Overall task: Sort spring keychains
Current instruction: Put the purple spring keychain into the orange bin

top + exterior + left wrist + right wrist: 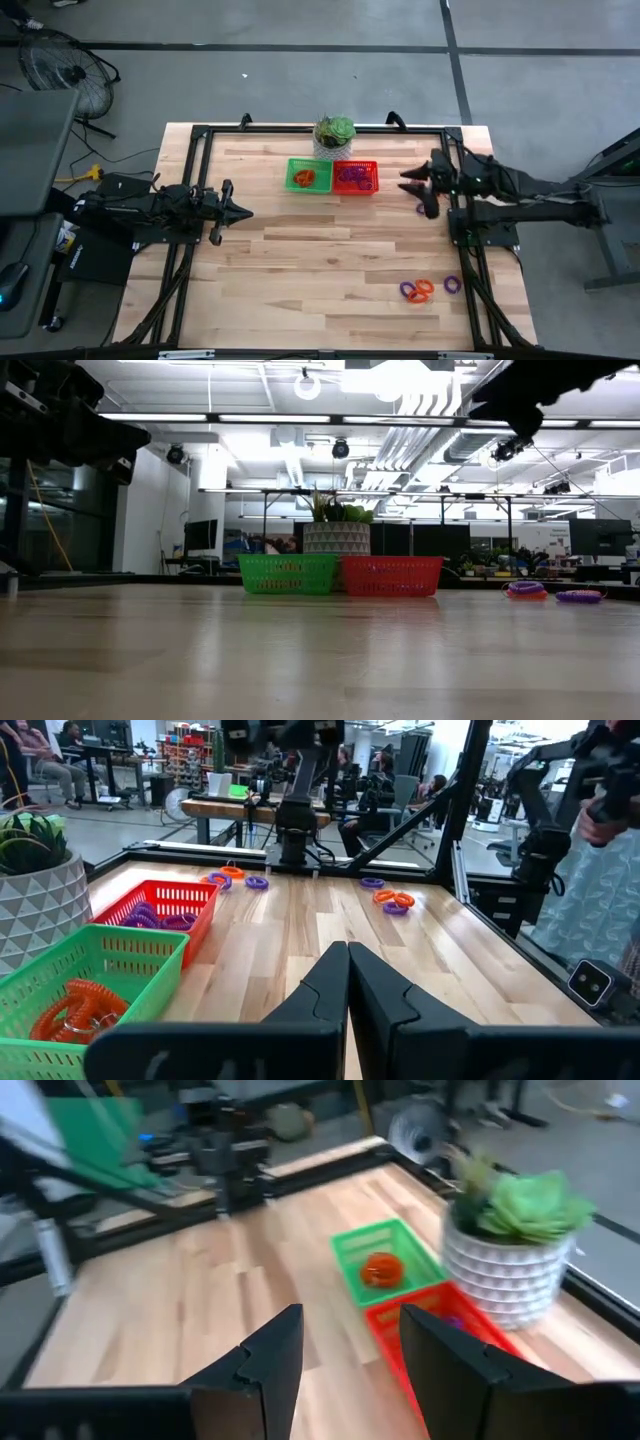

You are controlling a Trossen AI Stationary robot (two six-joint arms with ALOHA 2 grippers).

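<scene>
Orange spring keychains lie in the green basket, and purple ones lie in the red basket beside it, at the table's far middle. Loose orange and purple keychains lie on the table near its near right corner, with a purple one beside them. A few more lie to the right of the red basket. My left gripper is shut and empty over the table's left side. My right gripper hovers open and empty at the right, high above the table, pointing toward the baskets.
A potted succulent in a white pot stands right behind the baskets at the far edge. A black frame runs along the table's edges. Bare wood spreads between the baskets and the near edge.
</scene>
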